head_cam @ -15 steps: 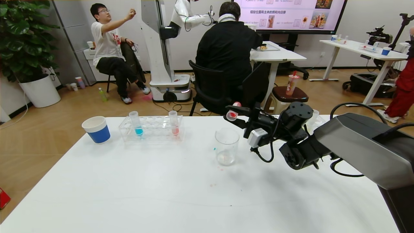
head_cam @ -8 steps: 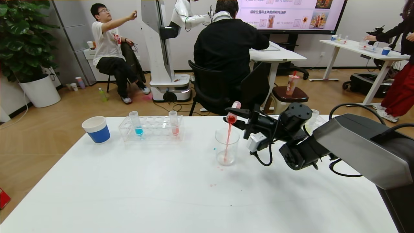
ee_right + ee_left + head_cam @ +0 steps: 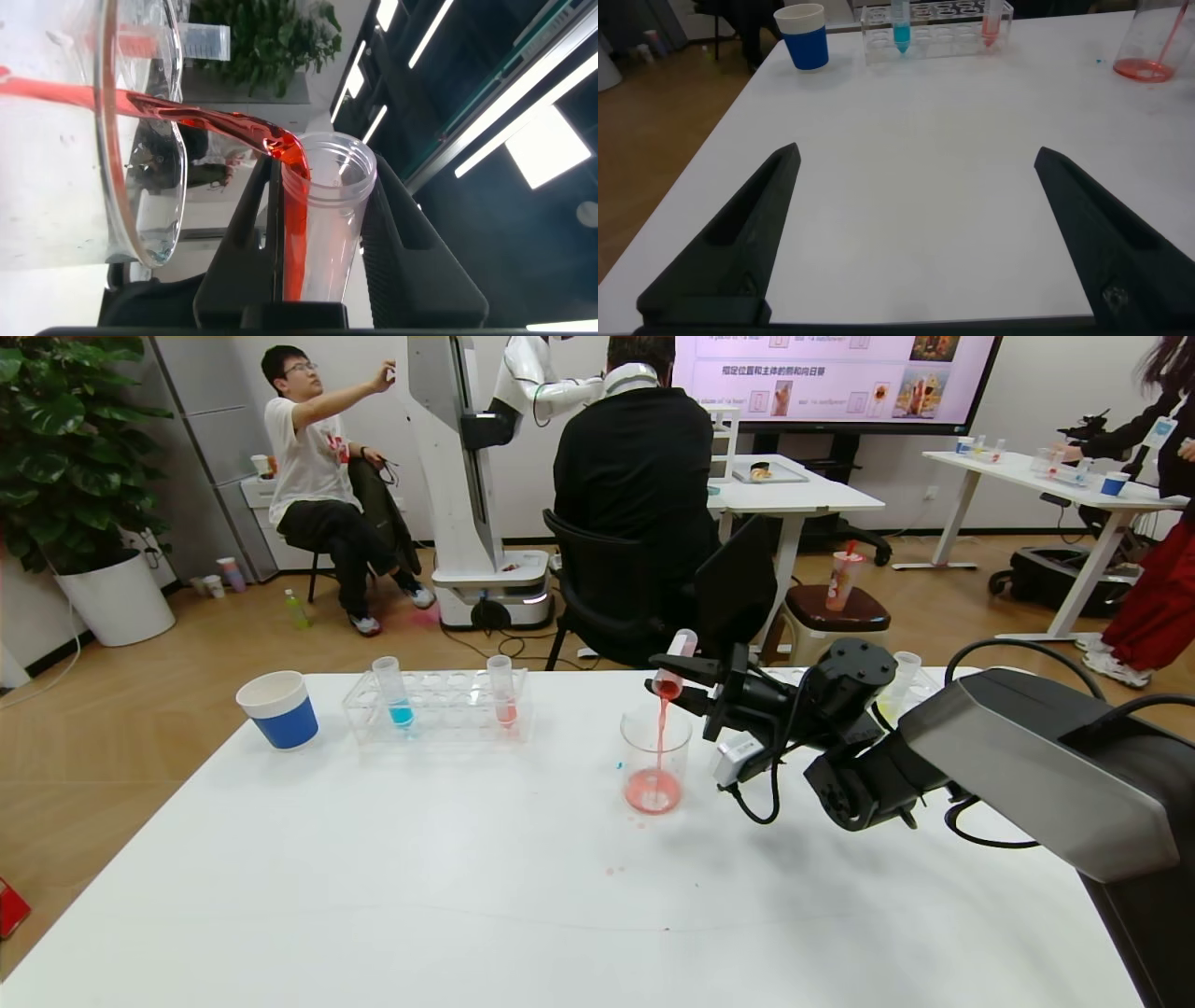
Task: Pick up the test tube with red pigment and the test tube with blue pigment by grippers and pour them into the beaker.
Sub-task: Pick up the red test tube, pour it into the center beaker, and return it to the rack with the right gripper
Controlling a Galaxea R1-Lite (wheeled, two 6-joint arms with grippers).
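- The right gripper (image 3: 689, 683) is clamped on the test tube with red pigment (image 3: 674, 665), its two black fingers (image 3: 245, 243) pressing the tube from either side.
- The tube is tipped steeply, rimmed mouth lowest, just above the rim of the beaker (image 3: 655, 759), which stands directly beneath the gripper's tips.
- A thin red stream falls from the mouth to the beaker's floor, where a shallow pool of red liquid has gathered.
- In the right wrist view the red liquid (image 3: 291, 201) runs along the inside of the tube, over its lip and past the beaker's glass rim (image 3: 117, 140).
- A few small red and cyan spots mark the white table (image 3: 467, 877) near the beaker's base.
- Well away from the right gripper, toward the robot's left, a clear tube rack (image 3: 437, 706) holds the test tube with blue pigment (image 3: 391, 692) upright, and a tube with paler pinkish-red liquid (image 3: 502, 691) stands at the rack's end nearer the beaker.
- A blue-and-white paper cup (image 3: 278, 709) stands just beyond the rack, farther still from the right gripper.
- The left gripper (image 3: 915, 233) hovers low over bare tabletop with its fingers spread wide and nothing between them; the rack, the cup and the beaker all lie ahead of it.
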